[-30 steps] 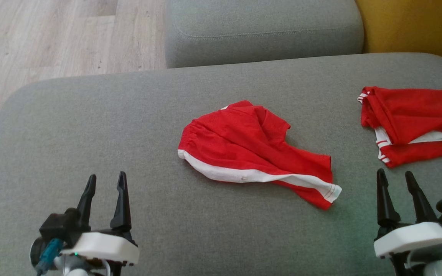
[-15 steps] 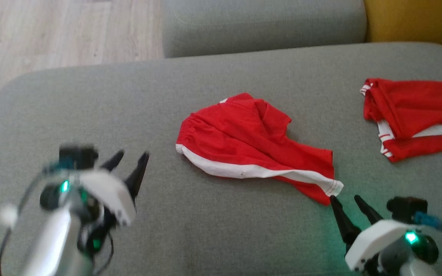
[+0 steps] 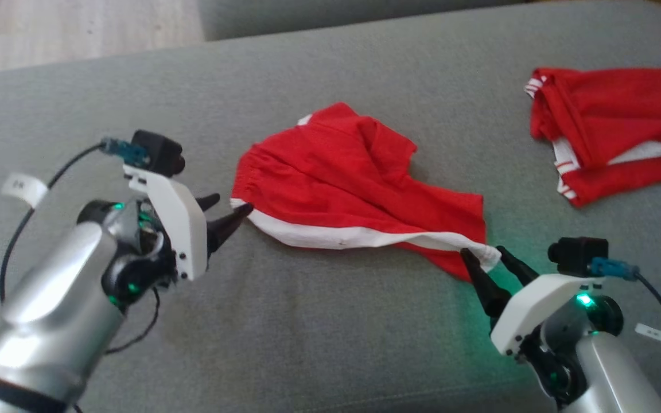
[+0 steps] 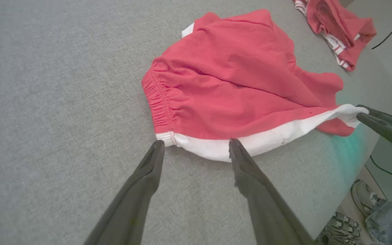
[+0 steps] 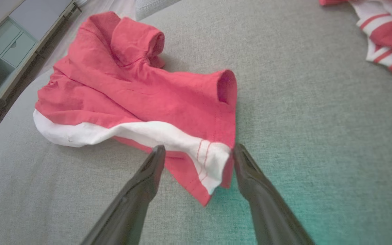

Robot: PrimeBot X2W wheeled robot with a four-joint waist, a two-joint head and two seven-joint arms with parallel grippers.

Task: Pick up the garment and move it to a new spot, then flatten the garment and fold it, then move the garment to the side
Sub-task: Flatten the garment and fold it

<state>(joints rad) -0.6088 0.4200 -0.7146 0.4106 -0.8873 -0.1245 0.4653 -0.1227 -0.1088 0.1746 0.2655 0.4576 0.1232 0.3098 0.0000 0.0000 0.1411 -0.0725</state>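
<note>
Lying crumpled on the grey cushion (image 3: 307, 321), red garment (image 3: 359, 189), left gripper (image 3: 232, 205) spread wide at its waistband corner, right gripper (image 3: 483, 252) spread wide, straddling its white hem corner, nothing grasped.

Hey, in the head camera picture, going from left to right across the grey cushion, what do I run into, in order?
First the left gripper → crumpled red garment with its white band → right gripper, fingers open around that garment's corner → second red garment at the far right.
</note>
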